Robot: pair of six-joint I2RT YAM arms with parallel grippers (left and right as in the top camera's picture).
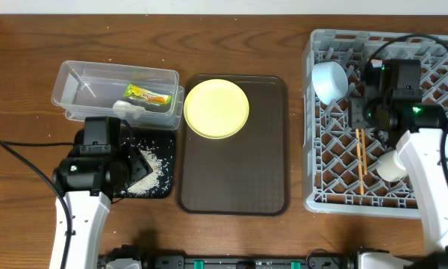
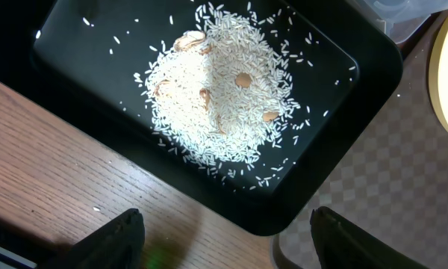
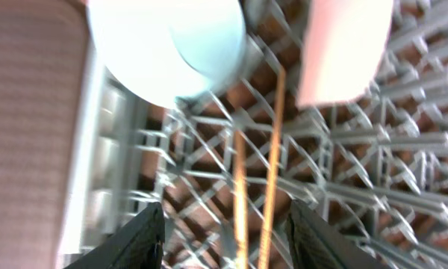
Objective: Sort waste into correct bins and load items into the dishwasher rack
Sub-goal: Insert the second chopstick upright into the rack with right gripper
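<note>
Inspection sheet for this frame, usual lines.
Surface: wooden table, brown grain.
Job's things: wrapper and tissue in clear tub; rice piled in black tray; yellow plate on brown serving tray; pale bowl, chopsticks and white dish in grey rack.
Clutter: brown bits in the rice.
Grippers: left gripper open, at the black tray's edge; right gripper open above the chopsticks.
Cables: black cable beside the left arm; second cable over the rack.
Surroundings: nothing seen.
</note>
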